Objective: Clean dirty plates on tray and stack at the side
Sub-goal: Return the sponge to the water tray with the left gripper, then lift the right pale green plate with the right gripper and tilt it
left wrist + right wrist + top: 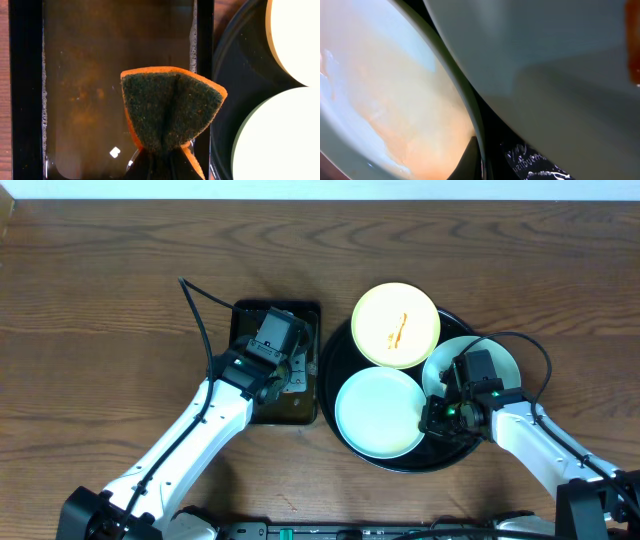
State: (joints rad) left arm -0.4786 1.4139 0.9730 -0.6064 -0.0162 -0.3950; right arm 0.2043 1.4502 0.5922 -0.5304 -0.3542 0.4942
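The round black tray (pixel 337 350) holds three plates. The pale yellow plate (pixel 396 325) at the back has an orange sauce streak. The pale blue-white plate (pixel 378 412) lies at the front left, and the mint-white plate (pixel 500 360) at the right. My right gripper (pixel 437 418) is shut on the right rim of the blue-white plate (pixel 395 100), one finger inside the rim and one outside (pixel 487 160). The mint-white plate (pixel 545 60) is close beside it. My left gripper (pixel 282 358) is shut on an orange and green sponge (pixel 170 110), with the fingertips (pixel 165 165) under it.
The sponge hangs over a rectangular black tray (pixel 240 315) holding brownish water, its rim also in the left wrist view (pixel 25 100). The round tray (pixel 235 75) lies right beside it. Bare wooden table (pixel 100 300) spreads to the left and behind.
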